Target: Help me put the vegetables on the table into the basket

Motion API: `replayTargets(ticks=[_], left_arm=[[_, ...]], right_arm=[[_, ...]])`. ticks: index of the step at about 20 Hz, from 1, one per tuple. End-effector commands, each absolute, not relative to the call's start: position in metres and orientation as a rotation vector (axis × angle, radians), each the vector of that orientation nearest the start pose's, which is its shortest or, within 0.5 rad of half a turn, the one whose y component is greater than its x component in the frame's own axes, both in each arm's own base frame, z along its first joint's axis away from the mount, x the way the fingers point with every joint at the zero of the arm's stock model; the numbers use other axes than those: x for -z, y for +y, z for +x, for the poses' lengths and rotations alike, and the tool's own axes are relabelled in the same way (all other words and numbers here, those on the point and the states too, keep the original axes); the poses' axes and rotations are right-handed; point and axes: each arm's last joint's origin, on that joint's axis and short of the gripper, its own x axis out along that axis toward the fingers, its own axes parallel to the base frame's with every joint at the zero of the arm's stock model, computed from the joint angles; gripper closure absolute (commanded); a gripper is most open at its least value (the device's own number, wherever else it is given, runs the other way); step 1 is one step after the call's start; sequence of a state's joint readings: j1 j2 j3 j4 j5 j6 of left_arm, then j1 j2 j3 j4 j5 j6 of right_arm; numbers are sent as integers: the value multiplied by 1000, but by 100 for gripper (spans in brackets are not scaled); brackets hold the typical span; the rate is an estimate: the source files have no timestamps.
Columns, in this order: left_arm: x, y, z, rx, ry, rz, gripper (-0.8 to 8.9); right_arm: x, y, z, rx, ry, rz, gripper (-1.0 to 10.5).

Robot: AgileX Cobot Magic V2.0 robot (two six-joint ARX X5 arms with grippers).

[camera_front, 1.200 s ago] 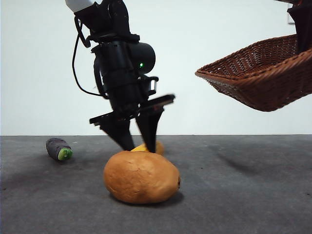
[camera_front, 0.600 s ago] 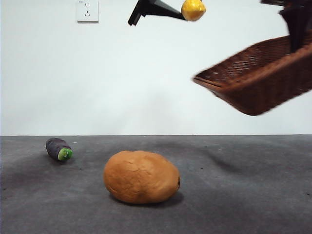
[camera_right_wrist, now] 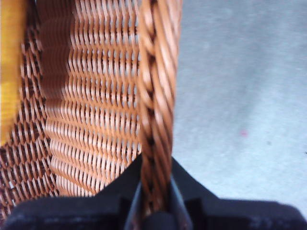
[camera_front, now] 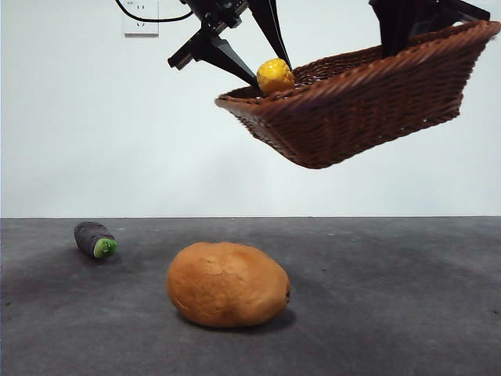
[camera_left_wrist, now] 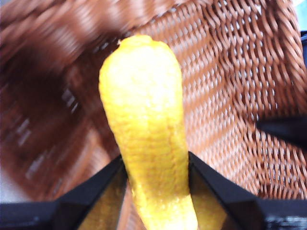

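i see the bench (camera_front: 407, 313), dark grey. the basket (camera_front: 368, 102) hangs tilted in the air, well above it, its rim clamped between the right fingers (camera_right_wrist: 154, 203). the potato (camera_front: 227, 283) lies on the bench, below and apart from both sets of fingers. the yellow piece (camera_front: 275, 76) sits pinched between the left fingers (camera_left_wrist: 156, 191), just over the basket's low rim and above its woven inside. the eggplant (camera_front: 95, 239) lies on the bench, far from either.
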State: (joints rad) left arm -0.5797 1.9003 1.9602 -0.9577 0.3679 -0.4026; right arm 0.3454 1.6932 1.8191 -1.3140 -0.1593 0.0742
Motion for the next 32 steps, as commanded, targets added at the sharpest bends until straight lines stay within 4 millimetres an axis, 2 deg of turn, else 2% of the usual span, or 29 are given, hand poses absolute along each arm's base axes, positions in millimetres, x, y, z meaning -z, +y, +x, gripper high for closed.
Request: replayTargets(ticks=[1,2,6,8,10,14,16,20,22,26,29,32], left_arm=[[-347,-234,336,683,1096,-227,360],[-347,-234,336,683,1096,-226,302],[-348,-238,333,667,1064,-172,303],[-359,-233,329,616,993,-115,305],[-377,-224,317,657,921,-32,305],[-406,-201,274,810,878,275,312],[-408,-197,259,921,883,432,312],[-403,-196,245,1031,947,451,315],[-389,-198,242,1077,976,497,314],[-323,-206,234,1171,1152,639,313],[-281,-215,228,1225,1160,706,311],[-251,-215,224,1257,1136,815,308]], right_arm=[[-367,118,301,-405,1204,-30,963],[-367,119,301,-406,1204,-31,963],[-367,117,301,-392,1201,-45,963],[-367,113,303,-335,1192,-81,963],[-366,104,305,-311,1203,-88,963],[-365,80,311,-258,1215,-66,963],[-364,68,314,-223,1220,-42,963],[-363,50,315,-192,1244,-24,963],[-363,44,315,-194,1254,-31,963],[-363,38,318,-187,1231,-12,963],[-364,39,320,-226,1210,10,963],[-364,41,320,-276,1207,22,963]])
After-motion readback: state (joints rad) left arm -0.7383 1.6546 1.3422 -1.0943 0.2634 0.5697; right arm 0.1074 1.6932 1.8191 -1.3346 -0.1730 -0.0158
